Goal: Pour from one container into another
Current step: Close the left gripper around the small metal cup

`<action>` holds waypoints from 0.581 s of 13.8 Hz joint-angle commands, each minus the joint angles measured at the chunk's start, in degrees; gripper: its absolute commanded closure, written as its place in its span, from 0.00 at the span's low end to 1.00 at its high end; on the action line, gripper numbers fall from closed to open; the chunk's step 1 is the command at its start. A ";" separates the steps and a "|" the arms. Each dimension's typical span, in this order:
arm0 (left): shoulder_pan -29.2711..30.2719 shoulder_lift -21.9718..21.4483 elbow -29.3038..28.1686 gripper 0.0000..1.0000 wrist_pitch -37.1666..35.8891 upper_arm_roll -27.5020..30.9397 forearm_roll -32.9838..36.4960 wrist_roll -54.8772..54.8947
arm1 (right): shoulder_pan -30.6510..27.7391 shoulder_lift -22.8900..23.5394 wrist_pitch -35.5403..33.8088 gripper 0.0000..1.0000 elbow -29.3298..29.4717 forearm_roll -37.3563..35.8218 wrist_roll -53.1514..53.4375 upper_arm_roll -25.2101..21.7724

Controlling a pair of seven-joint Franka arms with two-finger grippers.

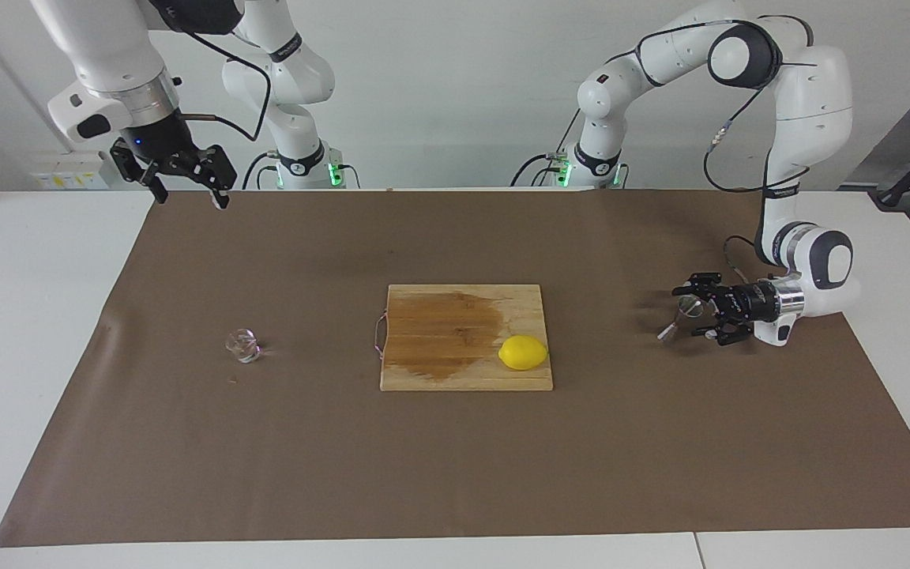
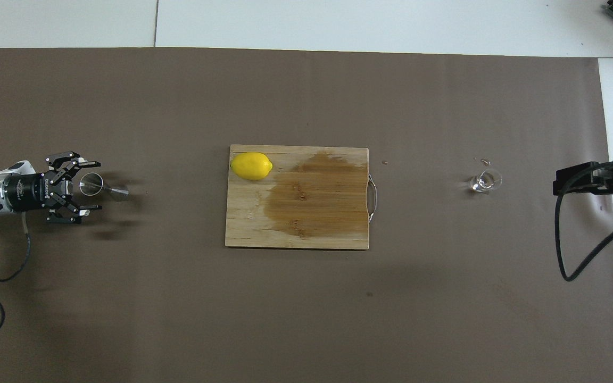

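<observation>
My left gripper [image 1: 698, 309] is spread wide, low around the jigger [image 1: 680, 315] at its end of the desk; clipping it could topple it. Right gripper [image 1: 185, 183] is apart, waiting high; glass cup [image 1: 243, 344] sits untouched.

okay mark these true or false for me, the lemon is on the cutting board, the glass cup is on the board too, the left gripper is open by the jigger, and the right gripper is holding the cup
1. The lemon lies on the cutting board. True.
2. The glass cup stands on the board. False: it stands on the brown mat, toward the right arm's end.
3. The left gripper is open beside the jigger. True.
4. The right gripper holds the cup. False: it is open, empty, raised over the mat's edge.
</observation>
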 commanded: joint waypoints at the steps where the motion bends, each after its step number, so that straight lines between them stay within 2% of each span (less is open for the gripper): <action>1: 2.14 1.27 1.24 0.00 -0.35 -2.11 0.58 -0.96 | -1.39 -0.41 0.37 0.00 -0.10 2.68 2.00 -0.40; 8: 2.15 1.36 1.24 0.00 -0.53 -2.82 0.05 -0.87 | -1.31 -0.93 0.02 0.00 -0.63 2.95 2.36 -0.93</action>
